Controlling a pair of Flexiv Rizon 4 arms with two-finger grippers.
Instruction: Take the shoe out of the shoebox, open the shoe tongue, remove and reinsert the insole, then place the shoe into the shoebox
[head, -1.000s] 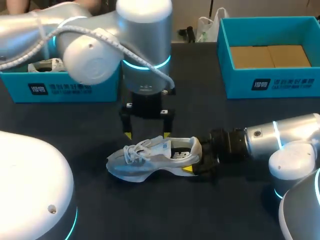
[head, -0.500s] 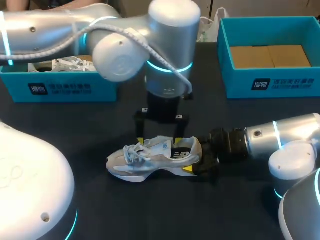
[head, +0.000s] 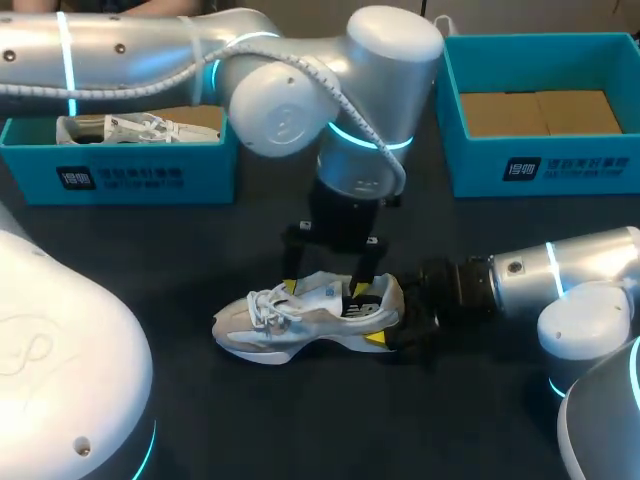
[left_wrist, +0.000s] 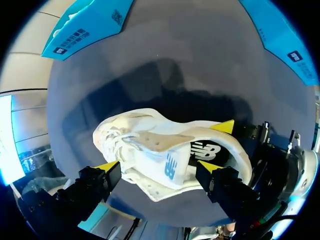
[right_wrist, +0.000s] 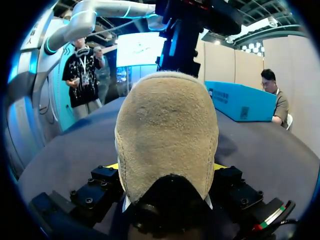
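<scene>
**Shoe.** In the head view, the shoe (head: 305, 320) stands on its sole on the dark table (head: 300, 420), just below the centre of the frame. It is outside both boxes. The toe points to the left of the frame and the heel to the right. The upper is white to pale grey mesh with white laces, and there is a dark patch with a white logo inside the opening. The sole is pale. In the left wrist view, the shoe (left_wrist: 150, 150) shows a white tongue with a small blue logo and a dark opening behind it. In the right wrist view, the heel (right_wrist: 167, 125) is a beige suede-like cap above a black piece.

**Left gripper.** The left arm (head: 300, 90) enters from the upper left of the frame. The left gripper (head: 324, 288) points down over the middle of the shoe. Its fingers are spread: one yellow tip is at the lace side and the other at the opening. The left wrist view shows the gripper (left_wrist: 159, 167) with the tongue area between the tips, not pinched.

**Right gripper.** The right arm (head: 560, 275) enters from the right edge of the frame. The right gripper (head: 400, 322) pinches the heel from both sides. In its own view, the gripper (right_wrist: 166, 167) shows only slivers of yellow on either side of the heel.

**Boxes.**
- A blue shoebox (head: 120, 180) at the upper left holds a second shoe (head: 120, 128).
- A blue shoebox (head: 540, 165) at the upper right holds a brown cardboard liner (head: 540, 112).
</scene>
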